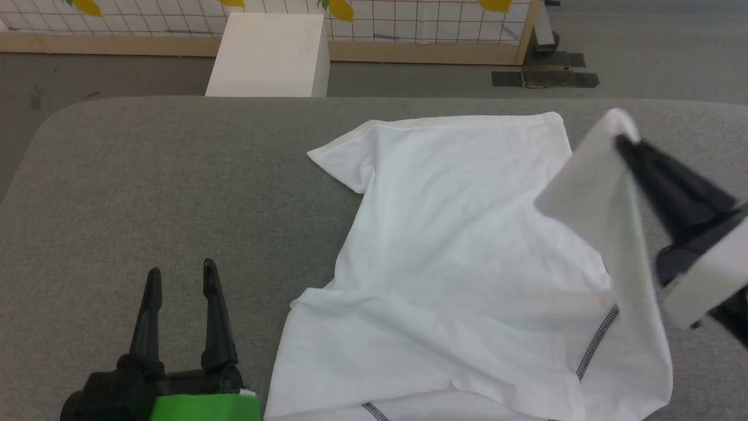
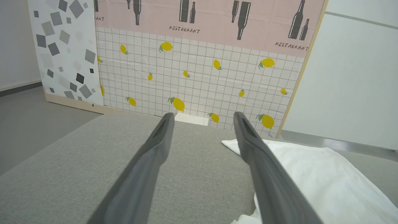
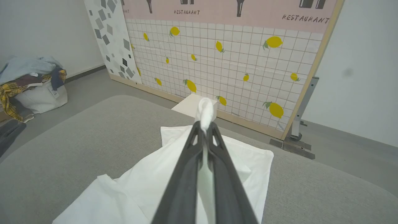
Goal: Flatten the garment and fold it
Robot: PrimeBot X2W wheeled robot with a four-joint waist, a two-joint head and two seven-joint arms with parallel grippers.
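The garment (image 1: 456,245), a white shirt, lies on the grey bench (image 1: 146,193), covering it from the centre of the head view out to 5 o'clock. One sleeve end (image 1: 345,158) sticks out toward 10 o'clock. Beyond the bench's far edge, at 12 o'clock, stands a gridded panel (image 1: 409,23) printed with lemons. A white box (image 1: 269,52) sits on the floor before it at 11 o'clock.

At 3 o'clock the shirt's edge is lifted off the bench in a raised fold. It hangs from the right pincer (image 1: 622,143), whose fingers are pressed together on the cloth. In the right wrist view a tuft of white fabric pokes past the fingertips.

At 7 o'clock the left pincer (image 1: 181,272) is spread wide, holding nothing, just beside the shirt's near left edge. Dark stitching (image 1: 596,342) runs along a seam at 5 o'clock.
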